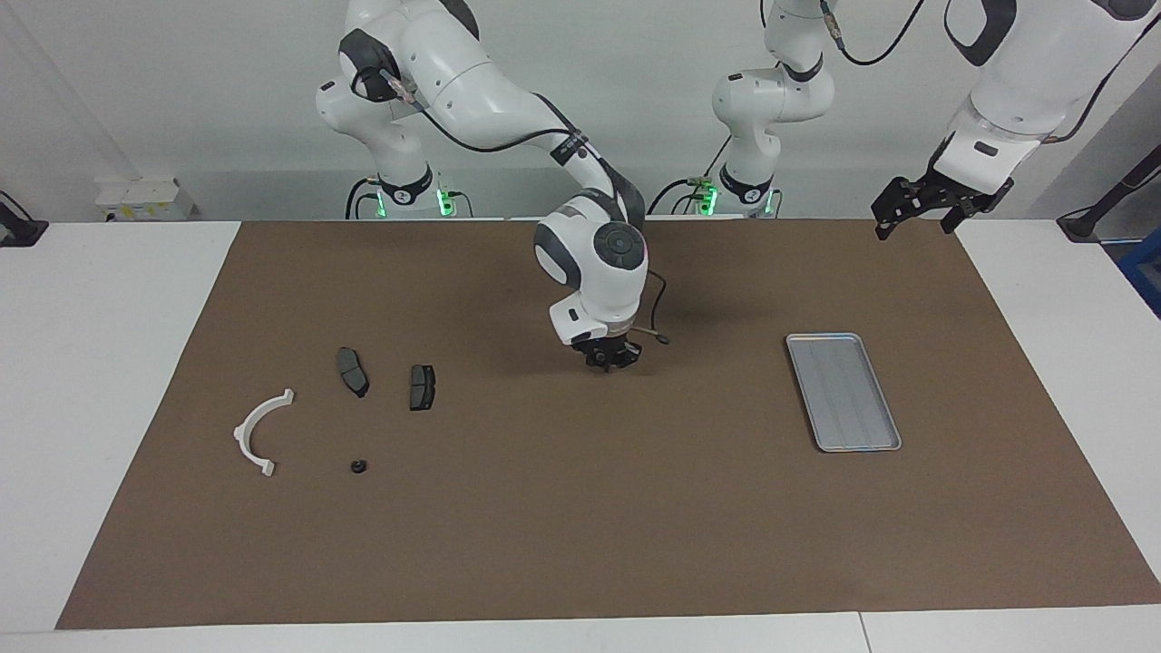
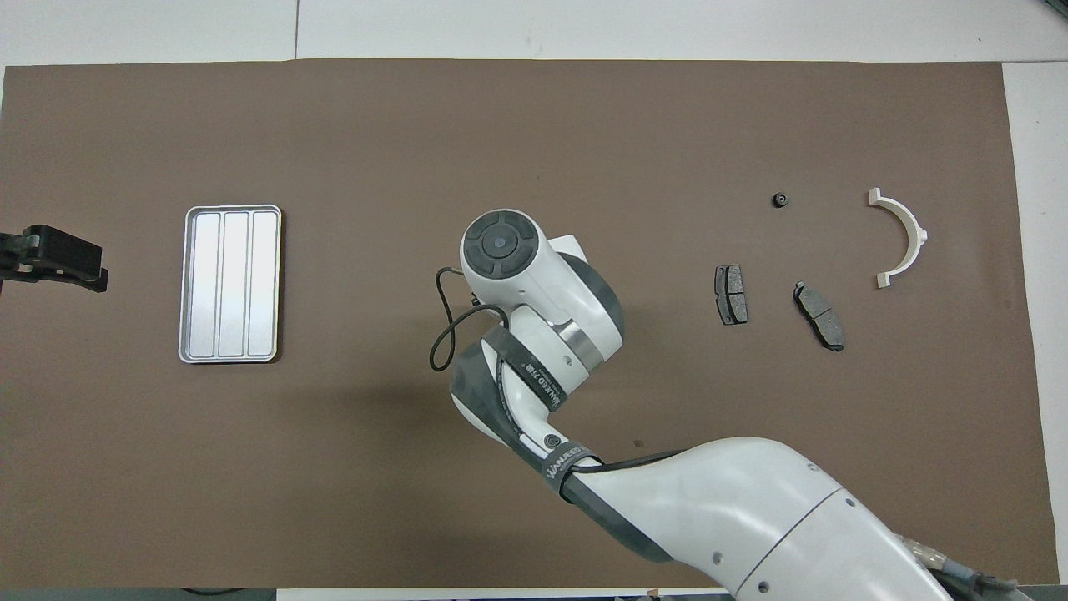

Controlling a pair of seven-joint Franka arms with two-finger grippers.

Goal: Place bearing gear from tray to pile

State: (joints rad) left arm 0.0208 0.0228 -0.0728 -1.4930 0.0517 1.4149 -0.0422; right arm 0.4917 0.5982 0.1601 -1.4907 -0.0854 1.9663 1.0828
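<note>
Facing view: the right gripper (image 1: 613, 356) hangs low over bare brown mat (image 1: 580, 544) at the centre of the frame, between the tray (image 1: 843, 392) at centre right and the scattered parts at centre left. Its fingertips are partly open, and whether anything sits between them cannot be told. In the overhead view the arm's own wrist hides that gripper entirely.

The tray lies flat with its ribbed floor bare and open mat on all 4 sides. A small black gear (image 1: 358, 467) sits on the mat at lower left of centre, near the white curved bracket (image 1: 261, 432) and apart from it. The 2 dark brake pads (image 1: 353, 371) lie above the gear in the frame, side by side with a gap between them, none of them touching.

The left gripper (image 1: 925, 210) waits raised at the upper right of the frame, over the mat's edge, fingers spread wide with nothing in them. In the overhead view it shows at the middle left edge (image 2: 52, 260).

A wide band of bare mat fills the lower part of the frame, right out to its edges.
</note>
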